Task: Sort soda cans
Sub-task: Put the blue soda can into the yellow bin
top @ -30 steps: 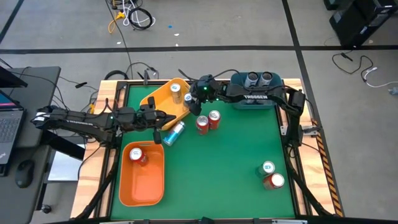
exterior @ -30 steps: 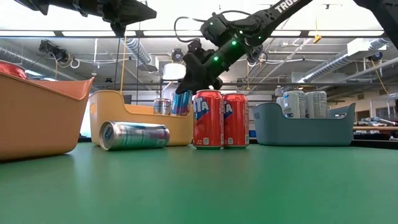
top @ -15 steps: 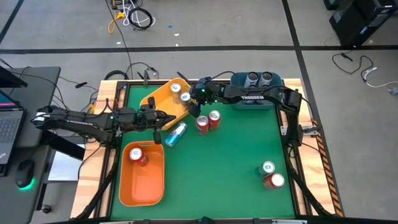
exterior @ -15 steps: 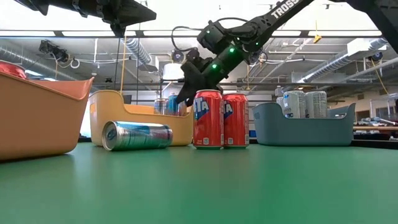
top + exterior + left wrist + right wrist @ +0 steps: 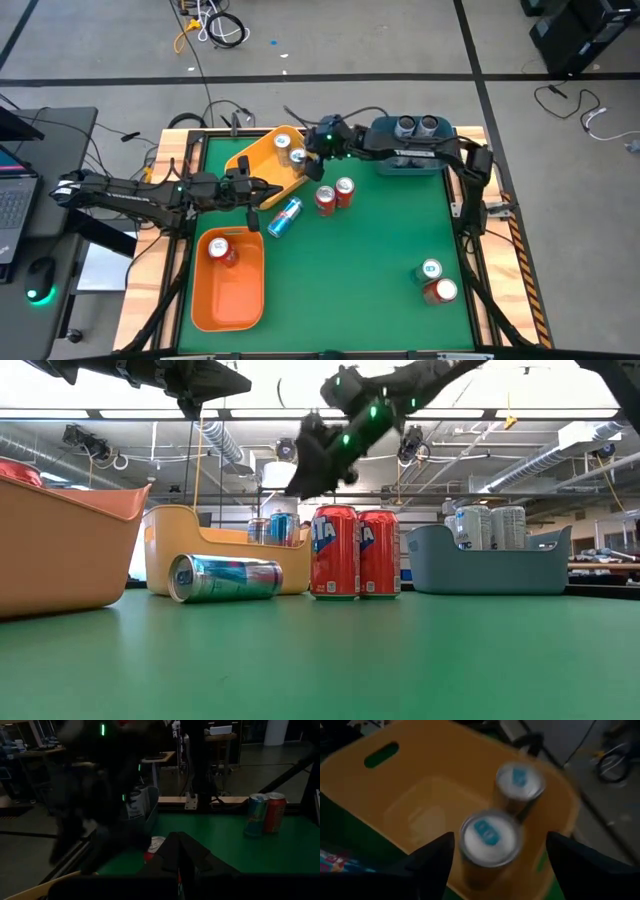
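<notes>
Since the earlier frames the right end effector (image 5: 312,152) has let go of a teal-topped can (image 5: 299,157) inside the yellow bin (image 5: 262,153) and risen clear of it; it now hangs above that can with fingers (image 5: 431,861) spread wide and holding nothing. A second teal-topped can (image 5: 282,141) stands upright just beside the first, at its 11 o'clock in the high view.

The left end effector (image 5: 259,192) is fully closed and empty, hovering over the green surface (image 5: 360,270) at about 9 o'clock from centre, between the yellow bin and the orange bin (image 5: 230,299).

One blue-and-silver can (image 5: 285,216) lies on its side on the surface at 5 o'clock from the left end effector. Two red cans (image 5: 335,194) stand upright and touching near the surface centre. The orange bin holds one red can (image 5: 220,250). The blue bin (image 5: 412,160) at 1 o'clock holds four grey cans (image 5: 418,125). At 4 o'clock a teal-topped can (image 5: 430,270) and a red can (image 5: 441,291) stand together.
</notes>
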Action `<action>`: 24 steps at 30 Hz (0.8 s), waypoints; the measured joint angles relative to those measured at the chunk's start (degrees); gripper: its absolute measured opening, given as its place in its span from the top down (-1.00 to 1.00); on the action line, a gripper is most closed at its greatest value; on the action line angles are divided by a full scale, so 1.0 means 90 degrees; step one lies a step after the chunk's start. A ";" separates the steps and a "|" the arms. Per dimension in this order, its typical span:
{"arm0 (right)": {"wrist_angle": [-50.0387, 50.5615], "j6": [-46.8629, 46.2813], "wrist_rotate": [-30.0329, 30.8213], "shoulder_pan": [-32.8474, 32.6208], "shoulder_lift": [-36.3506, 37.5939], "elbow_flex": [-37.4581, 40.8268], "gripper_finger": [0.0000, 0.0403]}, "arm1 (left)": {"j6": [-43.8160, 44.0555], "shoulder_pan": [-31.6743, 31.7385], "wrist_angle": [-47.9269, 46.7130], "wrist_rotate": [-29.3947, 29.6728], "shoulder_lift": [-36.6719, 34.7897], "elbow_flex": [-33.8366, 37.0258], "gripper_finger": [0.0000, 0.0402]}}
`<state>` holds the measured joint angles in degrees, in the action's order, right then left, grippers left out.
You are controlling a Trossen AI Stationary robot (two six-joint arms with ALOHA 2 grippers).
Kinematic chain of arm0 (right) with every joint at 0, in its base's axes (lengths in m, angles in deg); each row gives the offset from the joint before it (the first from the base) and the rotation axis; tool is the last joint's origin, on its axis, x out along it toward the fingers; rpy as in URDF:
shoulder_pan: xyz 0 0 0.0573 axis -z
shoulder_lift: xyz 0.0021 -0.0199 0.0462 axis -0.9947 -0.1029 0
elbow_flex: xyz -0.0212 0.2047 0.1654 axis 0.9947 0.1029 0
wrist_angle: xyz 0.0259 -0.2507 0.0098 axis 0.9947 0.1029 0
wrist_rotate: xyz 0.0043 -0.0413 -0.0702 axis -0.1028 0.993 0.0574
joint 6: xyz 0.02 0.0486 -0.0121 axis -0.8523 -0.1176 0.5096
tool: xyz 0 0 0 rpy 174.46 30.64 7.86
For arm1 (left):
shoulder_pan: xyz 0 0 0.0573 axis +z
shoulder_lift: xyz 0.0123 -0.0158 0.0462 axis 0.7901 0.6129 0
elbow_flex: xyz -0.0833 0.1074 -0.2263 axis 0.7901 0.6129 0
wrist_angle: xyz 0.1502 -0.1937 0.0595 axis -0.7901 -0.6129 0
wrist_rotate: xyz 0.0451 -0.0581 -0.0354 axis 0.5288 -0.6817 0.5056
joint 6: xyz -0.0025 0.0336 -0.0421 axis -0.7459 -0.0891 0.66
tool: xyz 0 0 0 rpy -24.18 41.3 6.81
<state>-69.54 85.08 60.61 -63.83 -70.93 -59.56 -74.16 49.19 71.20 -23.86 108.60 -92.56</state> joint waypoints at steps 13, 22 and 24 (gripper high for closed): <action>0.1108 0.1533 -0.1324 -0.1360 -0.0042 -0.0779 -0.44 | -0.0063 0.0031 -0.0414 -0.0279 -0.1231 0.0000 1.00; 0.1190 0.1821 -0.1501 -0.1974 -0.1159 -0.1555 -0.33 | 0.0118 0.0501 -0.1473 -0.0251 -0.2141 -0.0002 1.00; 0.1576 0.1988 -0.1501 -0.2004 -0.1562 -0.2071 -0.33 | 0.0117 0.0580 -0.1571 -0.0253 -0.2212 -0.0002 1.00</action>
<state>-55.35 102.97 47.10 -81.87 -84.98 -78.20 -73.11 54.41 57.06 -26.14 88.69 -92.58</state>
